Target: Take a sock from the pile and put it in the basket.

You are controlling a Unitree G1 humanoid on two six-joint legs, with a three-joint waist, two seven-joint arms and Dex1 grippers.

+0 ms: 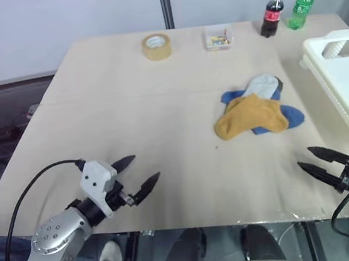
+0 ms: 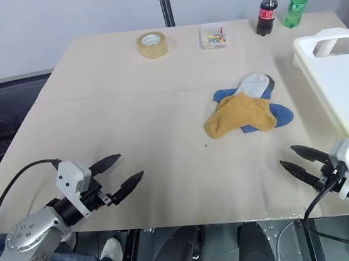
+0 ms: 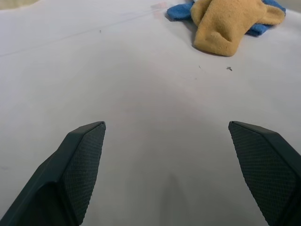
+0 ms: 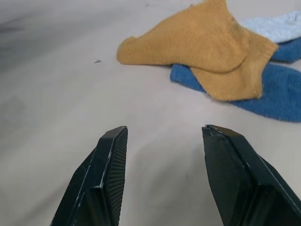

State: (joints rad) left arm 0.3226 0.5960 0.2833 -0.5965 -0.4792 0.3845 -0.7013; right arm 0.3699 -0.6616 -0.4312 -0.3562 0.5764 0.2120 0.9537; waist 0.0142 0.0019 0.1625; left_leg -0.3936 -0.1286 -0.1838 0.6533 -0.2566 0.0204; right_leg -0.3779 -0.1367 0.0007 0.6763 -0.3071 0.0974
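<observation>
The pile [image 1: 256, 114] lies right of the table's middle: a mustard-yellow sock [image 1: 249, 117] on top of a blue sock [image 1: 290, 117], with a light grey sock [image 1: 263, 86] behind. The white basket [image 1: 346, 79] stands at the table's right edge, just right of the pile. My left gripper [image 1: 141, 171] hovers open over the near left part of the table, far from the socks. Near the front right edge my right gripper [image 1: 309, 158] is open and empty, pointing toward the pile; its wrist view shows the yellow sock [image 4: 197, 44] ahead of its fingers.
A tape roll [image 1: 156, 46] and a small clear box [image 1: 219, 37] sit at the back of the table. A cola bottle [image 1: 271, 13] and a green bottle [image 1: 302, 5] stand at the back right. A dark cable runs from each wrist.
</observation>
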